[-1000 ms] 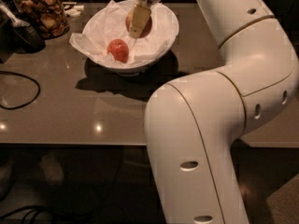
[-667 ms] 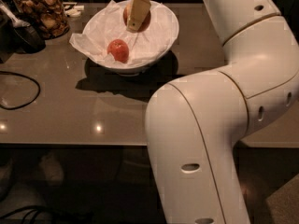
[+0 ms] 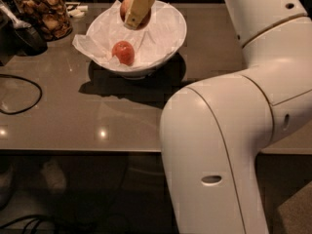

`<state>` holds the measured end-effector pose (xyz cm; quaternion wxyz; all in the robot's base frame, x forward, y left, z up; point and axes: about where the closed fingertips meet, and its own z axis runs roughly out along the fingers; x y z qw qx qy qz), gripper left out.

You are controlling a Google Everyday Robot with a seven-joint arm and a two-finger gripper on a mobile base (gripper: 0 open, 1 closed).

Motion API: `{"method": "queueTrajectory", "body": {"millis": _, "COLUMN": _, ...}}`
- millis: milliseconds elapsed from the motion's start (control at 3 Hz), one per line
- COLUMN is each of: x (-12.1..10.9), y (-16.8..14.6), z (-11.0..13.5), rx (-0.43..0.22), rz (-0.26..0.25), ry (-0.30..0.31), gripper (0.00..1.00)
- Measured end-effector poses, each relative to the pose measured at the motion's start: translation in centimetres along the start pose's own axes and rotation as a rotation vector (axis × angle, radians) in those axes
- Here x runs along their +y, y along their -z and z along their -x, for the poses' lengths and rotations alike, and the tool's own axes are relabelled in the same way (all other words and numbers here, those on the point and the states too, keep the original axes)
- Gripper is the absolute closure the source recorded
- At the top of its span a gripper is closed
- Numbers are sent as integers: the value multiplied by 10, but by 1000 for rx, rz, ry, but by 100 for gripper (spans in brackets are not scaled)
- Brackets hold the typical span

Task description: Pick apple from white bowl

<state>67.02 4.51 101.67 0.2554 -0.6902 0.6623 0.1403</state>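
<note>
- Two fruits are showing: gripper is clenching the apple over the bowl's far side.
- Red apple is lying inside on paper.

Colour key. Gripper, above the white bowl near the desk's far edge: pale cream-yellow finger, closed against the apple, whose visible skin is dull yellow-orange with a reddish blush. White bowl: glossy plain white, lined with crumpled white paper. Deep red apple in the bowl: uniform red with one small highlight. Desk: glossy grey-brown, unpatterned, with pale light spots near its front edge. Robot arm: smooth off-white with dark oval recesses. Jar at the far left corner: clear, with mottled brown contents. Cable by the left edge: black.
</note>
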Motion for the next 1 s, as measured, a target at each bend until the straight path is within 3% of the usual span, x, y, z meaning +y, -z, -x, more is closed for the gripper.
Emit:
{"method": "queueTrajectory", "body": {"millis": 667, "x": 28, "y": 11, "z": 5, "rx": -76, "rz": 77, "ry": -47, "gripper": 100}}
{"method": "queueTrajectory", "body": {"millis": 1000, "x": 19, "y": 7, "z": 11, "rx": -97, "rz": 48, "ry": -48, "gripper": 100}}
